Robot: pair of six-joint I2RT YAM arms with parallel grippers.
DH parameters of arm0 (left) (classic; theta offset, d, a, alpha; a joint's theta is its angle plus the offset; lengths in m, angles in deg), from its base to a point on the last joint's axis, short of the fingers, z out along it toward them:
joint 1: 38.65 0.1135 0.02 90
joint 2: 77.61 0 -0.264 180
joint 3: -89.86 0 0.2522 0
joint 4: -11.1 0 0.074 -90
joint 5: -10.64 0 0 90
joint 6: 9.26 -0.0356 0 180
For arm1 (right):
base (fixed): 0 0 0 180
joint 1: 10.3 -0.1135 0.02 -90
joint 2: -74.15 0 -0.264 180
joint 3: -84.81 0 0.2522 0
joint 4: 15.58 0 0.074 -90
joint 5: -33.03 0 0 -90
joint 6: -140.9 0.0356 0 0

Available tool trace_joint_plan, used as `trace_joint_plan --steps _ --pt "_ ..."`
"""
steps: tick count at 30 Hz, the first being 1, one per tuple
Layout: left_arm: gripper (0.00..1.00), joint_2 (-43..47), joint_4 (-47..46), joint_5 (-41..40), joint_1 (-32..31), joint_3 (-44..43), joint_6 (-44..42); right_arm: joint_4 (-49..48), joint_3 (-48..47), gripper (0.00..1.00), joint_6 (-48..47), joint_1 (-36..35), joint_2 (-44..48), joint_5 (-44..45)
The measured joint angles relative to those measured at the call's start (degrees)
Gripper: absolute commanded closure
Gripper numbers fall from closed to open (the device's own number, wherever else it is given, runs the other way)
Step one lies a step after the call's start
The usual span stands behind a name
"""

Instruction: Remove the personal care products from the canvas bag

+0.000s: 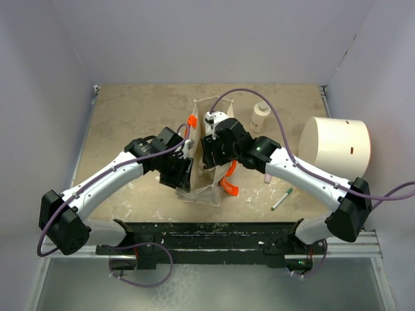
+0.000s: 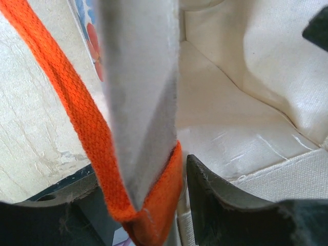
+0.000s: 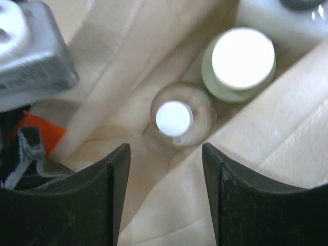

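The cream canvas bag [image 1: 206,189] stands upright at the table's middle, with orange handles [image 1: 228,183]. My left gripper [image 1: 185,167] is part open around the bag's left rim and orange strap [image 2: 154,205]; one dark finger [image 2: 220,205] shows inside the wall. My right gripper [image 1: 209,146] hangs open over the bag's mouth. In the right wrist view its jaws [image 3: 166,174] stand apart above a clear-shouldered bottle with a white cap [image 3: 174,118], an olive-beige cylinder with a cream cap [image 3: 243,59] and a white bottle with a dark cap [image 3: 287,20]. Another white bottle with a pale cap [image 1: 260,116] stands on the table right of the bag, toward the back.
A large white cylinder [image 1: 334,148] lies at the right. A green pen [image 1: 281,199] lies right of the bag near the front. The right arm's purple cable [image 1: 246,91] loops above the bag. Grey walls close in the table's back and sides.
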Motion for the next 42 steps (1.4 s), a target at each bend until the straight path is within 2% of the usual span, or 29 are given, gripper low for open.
trace_joint_plan --steps 7,11,16,24,26,35,39,42 --pt "0.45 -0.76 0.09 0.04 0.02 -0.2 -0.42 -16.65 7.76 0.46 -10.49 0.0 0.07 -1.33" --pt "0.45 -1.07 0.09 0.15 0.02 -0.26 -0.42 -21.11 10.86 0.48 -13.79 -0.04 -0.55 -1.81" --pt "0.45 -1.14 0.31 0.13 0.02 -0.61 -0.42 -26.38 12.98 0.56 -17.31 -0.04 -2.51 -2.58" --pt "0.45 -1.6 0.59 0.22 0.02 -1.33 -0.44 -37.97 20.13 0.56 -19.54 -0.04 -2.6 -2.19" --pt "0.44 -1.66 0.57 0.24 0.02 -1.33 -0.46 -39.19 20.76 0.61 -19.65 -0.04 -2.58 -2.14" --pt "0.44 -1.7 0.52 0.48 0.02 -1.33 -0.46 -43.01 23.5 1.0 -19.45 -0.28 -1.36 -0.63" --pt "0.42 -1.7 0.5 0.48 0.02 -1.33 -0.39 -40.63 22.12 1.0 -18.91 -0.42 -1.42 -0.2" --pt "0.36 -1.7 0.5 0.48 0.02 -1.33 -0.33 -38.12 20.76 1.0 -17.29 -0.42 -1.53 0.31"
